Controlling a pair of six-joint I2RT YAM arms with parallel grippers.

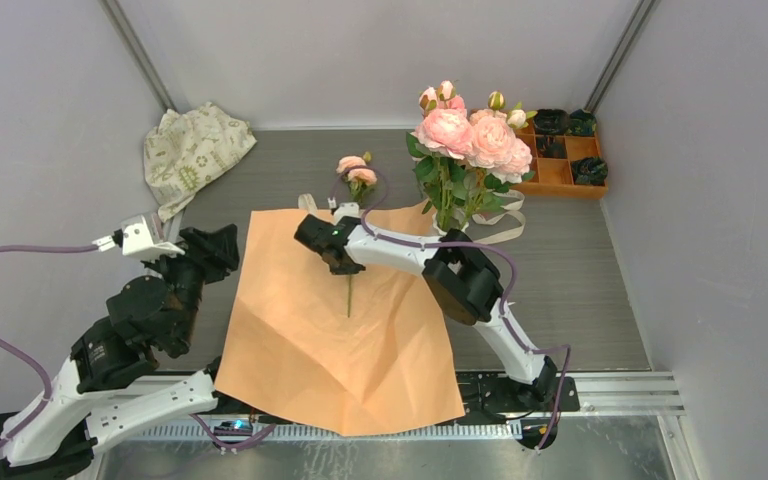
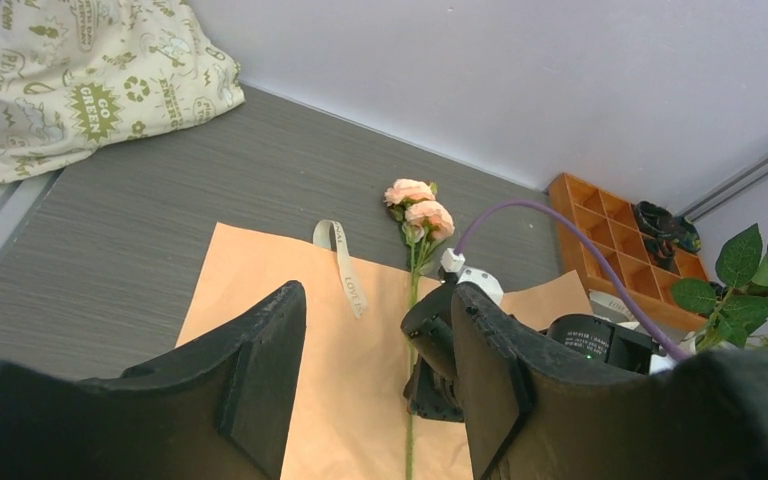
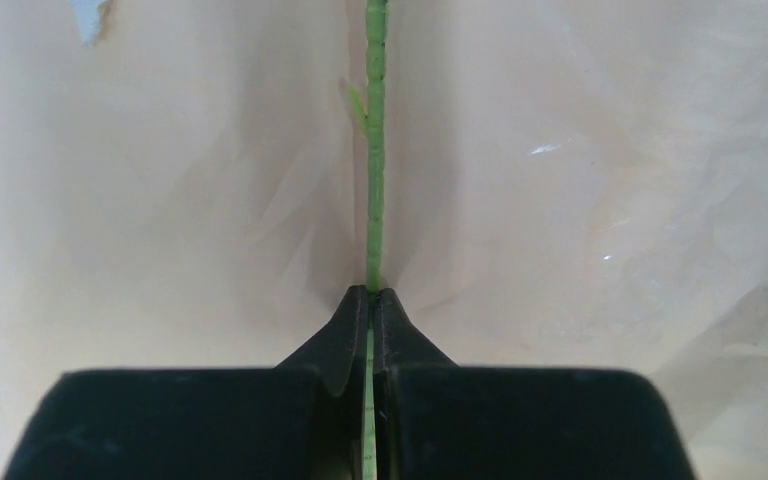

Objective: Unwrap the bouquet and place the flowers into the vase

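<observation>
A big sheet of orange paper lies open and flat on the grey worktop, and it reaches from the middle down to the near edge. One loose flower lies on it. Its two small pink blooms poke out past the far edge of the paper, and its thin green stem runs back across the sheet toward the near edge. The right tool is down on the paper with its two black tips pressed tight together on that stem, so it has hold of the flower. The left tool is up in the air by the left edge of the worktop. Its two tips stand wide apart and there is nothing between them. It faces the paper and the loose flower. A cream ribbon with small letters lies curled on the far part of the paper, just beside the stem. Toward the far right of the worktop a bunch of flowers stands upright, with big pink blooms and green leaves. The white vase under them is mostly hidden by the leaves and the right arm. A cream cloth with a green print sits crumpled in the far left corner. An orange tray with little boxes sits in the far right corner, and some boxes hold dark things.
</observation>
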